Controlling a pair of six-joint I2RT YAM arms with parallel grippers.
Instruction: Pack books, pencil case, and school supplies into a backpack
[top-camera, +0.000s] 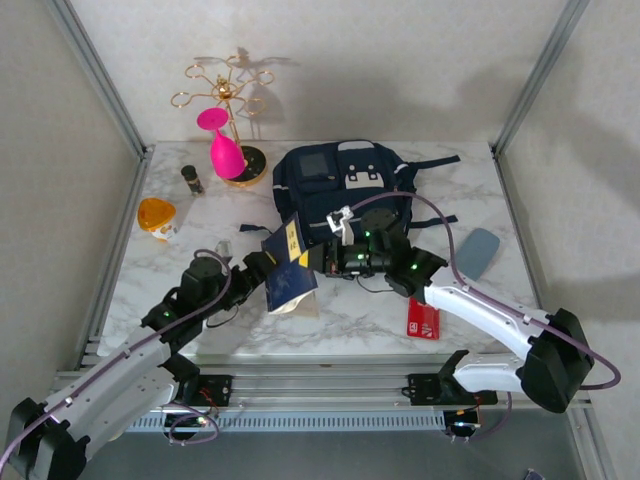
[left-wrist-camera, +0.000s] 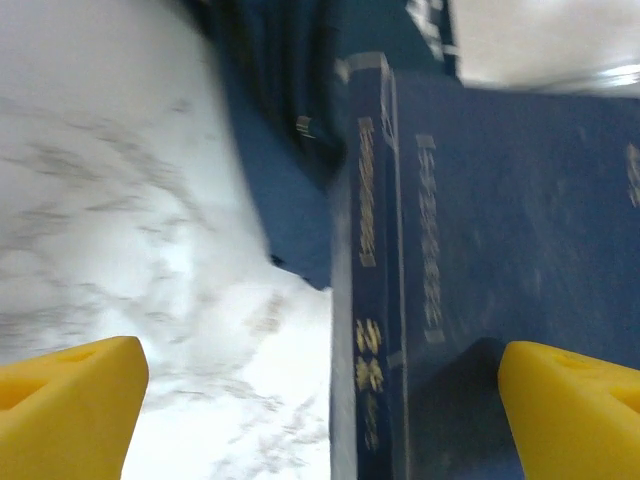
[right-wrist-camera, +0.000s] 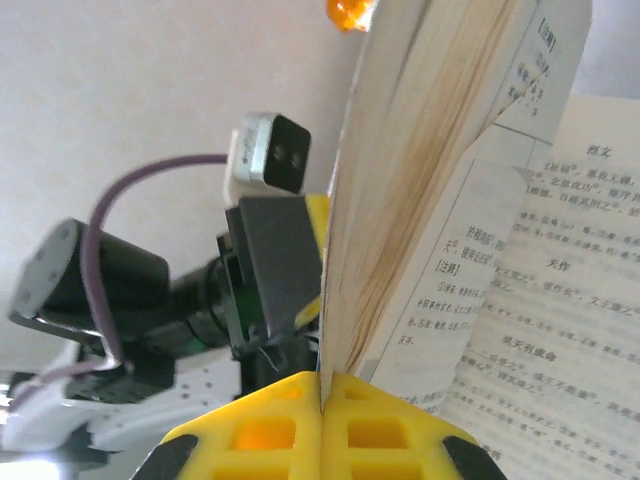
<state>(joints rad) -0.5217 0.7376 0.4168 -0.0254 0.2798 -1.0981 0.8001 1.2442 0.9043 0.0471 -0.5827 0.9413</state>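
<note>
Book (top-camera: 290, 262) hangs splayed, right fingers (right-wrist-camera: 352, 405) clamped on one thin edge, left fingers (left-wrist-camera: 70, 400) apart; it may tear or drop short of backpack (top-camera: 345, 180).

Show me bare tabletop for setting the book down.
Free: the right rear corner, between the backpack straps and the pencil case; the front strip between the navy book and the red packet. Crowded: mid-table, where left gripper and right gripper meet at the book, and left rear by the gold stand.
</note>
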